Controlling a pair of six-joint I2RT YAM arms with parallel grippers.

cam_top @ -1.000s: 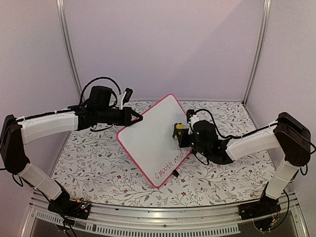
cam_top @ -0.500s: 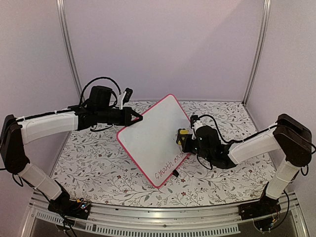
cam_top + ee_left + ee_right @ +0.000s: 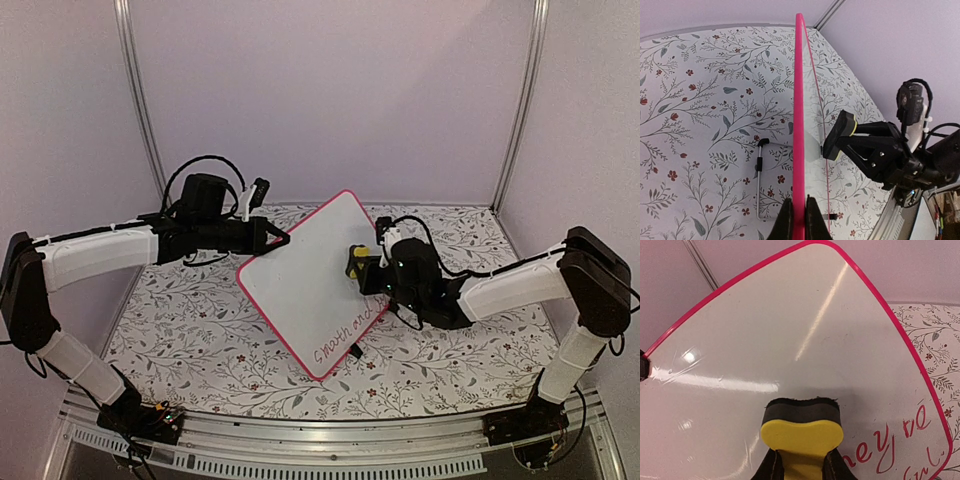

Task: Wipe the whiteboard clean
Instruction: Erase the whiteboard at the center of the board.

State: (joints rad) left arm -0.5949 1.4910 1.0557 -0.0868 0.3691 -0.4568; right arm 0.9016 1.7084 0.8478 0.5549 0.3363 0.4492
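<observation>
Over the floral table cover (image 3: 200, 340), between lilac walls, one whiteboard (image 3: 300, 290) stood tilted on a corner. The left gripper (image 3: 282, 240) was pinched shut on its pink frame, likely to steady it against the wiping. The right gripper (image 3: 372, 270), clamped on the single yellow eraser (image 3: 356, 261), held the dark pad against the board's face, above one patch of red writing (image 3: 350, 328) — two arms, one job each

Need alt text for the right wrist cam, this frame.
A yellow eraser, gripped in the right claw, points its dark pad at a pink-framed whiteboard that fills the view. Red handwriting sits at its lower right.
</observation>
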